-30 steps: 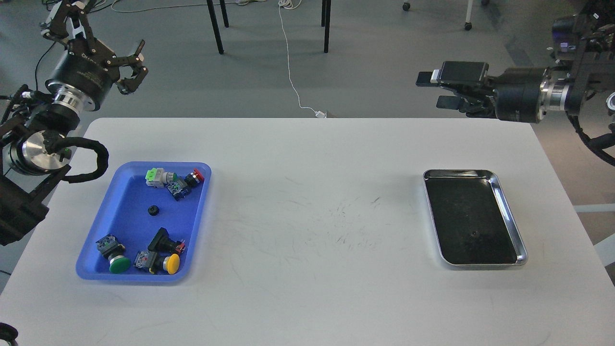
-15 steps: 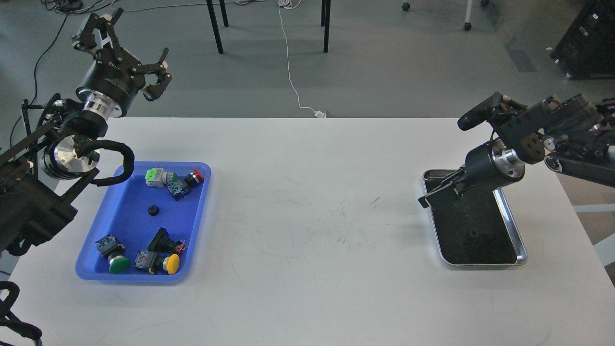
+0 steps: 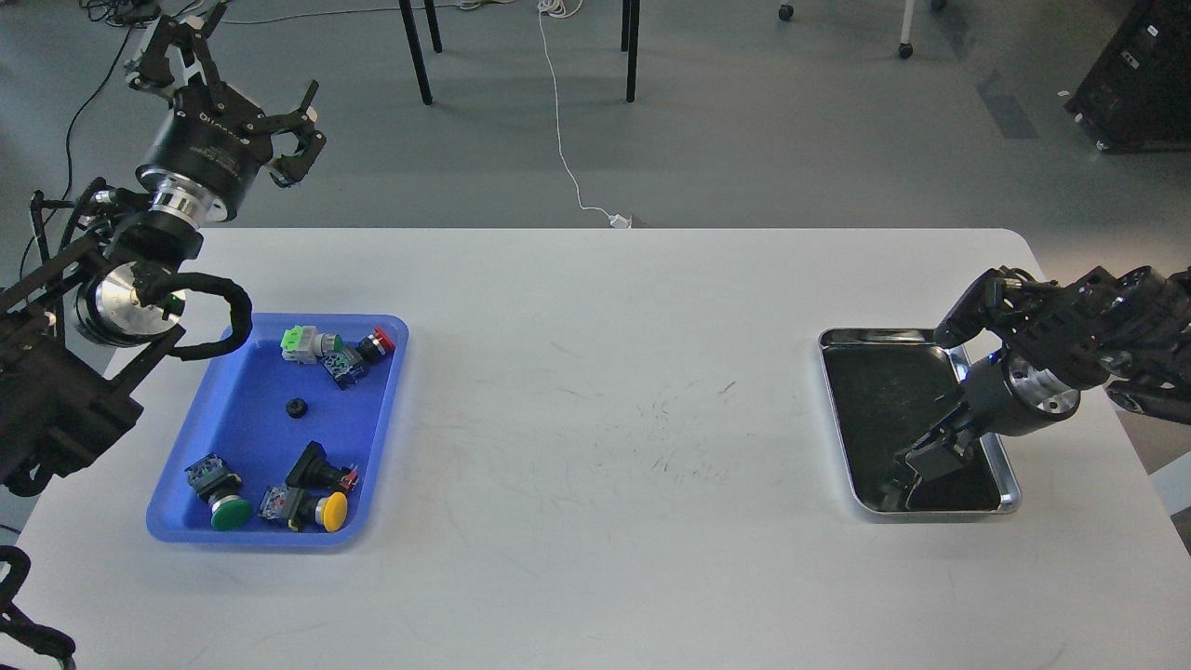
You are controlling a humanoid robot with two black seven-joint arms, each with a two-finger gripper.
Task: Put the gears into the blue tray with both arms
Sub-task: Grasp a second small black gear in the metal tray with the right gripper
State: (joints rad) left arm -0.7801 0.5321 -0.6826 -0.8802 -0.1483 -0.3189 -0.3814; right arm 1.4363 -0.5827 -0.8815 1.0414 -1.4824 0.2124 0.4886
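The blue tray (image 3: 244, 421) lies on the left of the white table. One small black gear (image 3: 297, 408) rests near its middle, among several push-button switches. My left gripper (image 3: 249, 91) hangs open and empty above the floor beyond the table's back-left corner, well clear of the tray. My right gripper (image 3: 910, 475) is tilted down into the front part of the steel tray (image 3: 870, 358), its dark fingers low over the tray's bottom. I cannot tell the two fingers apart against the dark bottom, and any gear under them is hidden.
Switches with green (image 3: 231, 512), yellow (image 3: 334, 509) and red (image 3: 383, 339) caps lie in the blue tray. The table (image 3: 605, 447) is bare white between the trays. Chair legs and a white cable (image 3: 563, 140) are on the floor behind.
My right arm came down from above the table's back-right edge into the steel tray, reaching its front part. My left gripper moved right, then slightly back up and left, staying open.
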